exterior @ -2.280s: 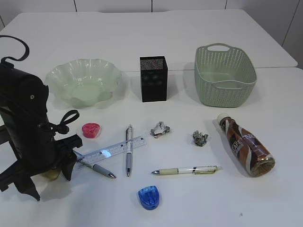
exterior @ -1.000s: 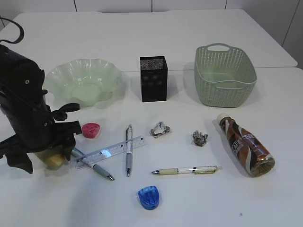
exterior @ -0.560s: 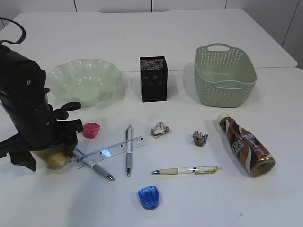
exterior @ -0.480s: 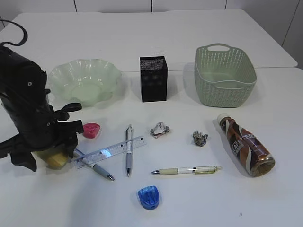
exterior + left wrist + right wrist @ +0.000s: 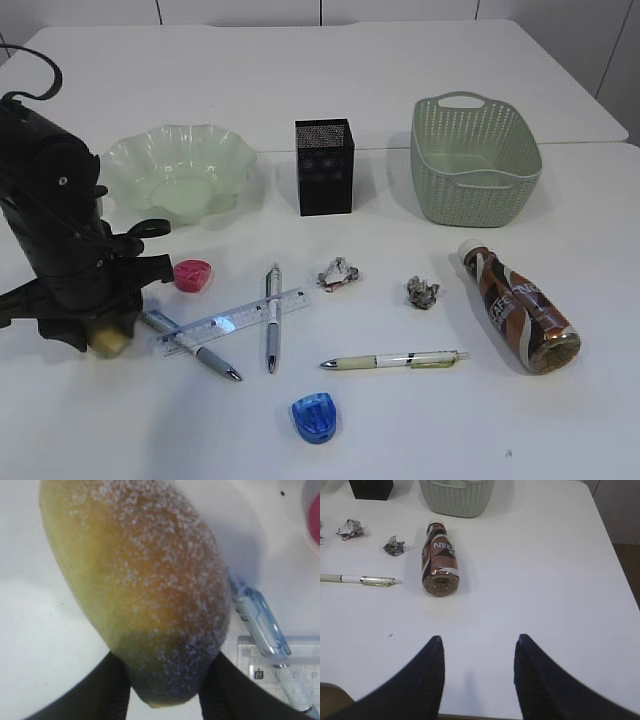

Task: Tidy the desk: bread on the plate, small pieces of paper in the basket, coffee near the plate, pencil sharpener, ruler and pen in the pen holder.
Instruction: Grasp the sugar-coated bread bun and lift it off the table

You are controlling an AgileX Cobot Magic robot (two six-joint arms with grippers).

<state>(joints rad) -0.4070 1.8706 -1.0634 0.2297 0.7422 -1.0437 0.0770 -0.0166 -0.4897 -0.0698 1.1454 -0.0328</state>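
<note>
Left tool (image 5: 165, 700) apparently grips the bread (image 5: 145, 590).

Left hand (image 5: 165, 690) clamped, right hand (image 5: 477, 672) agape

"NE…" on coffee (image 5: 440, 560) (partly legible)

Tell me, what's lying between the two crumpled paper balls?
Nothing. In the exterior view, only bare white desk separates the left crumpled grey-white paper ball from the right one.
</note>
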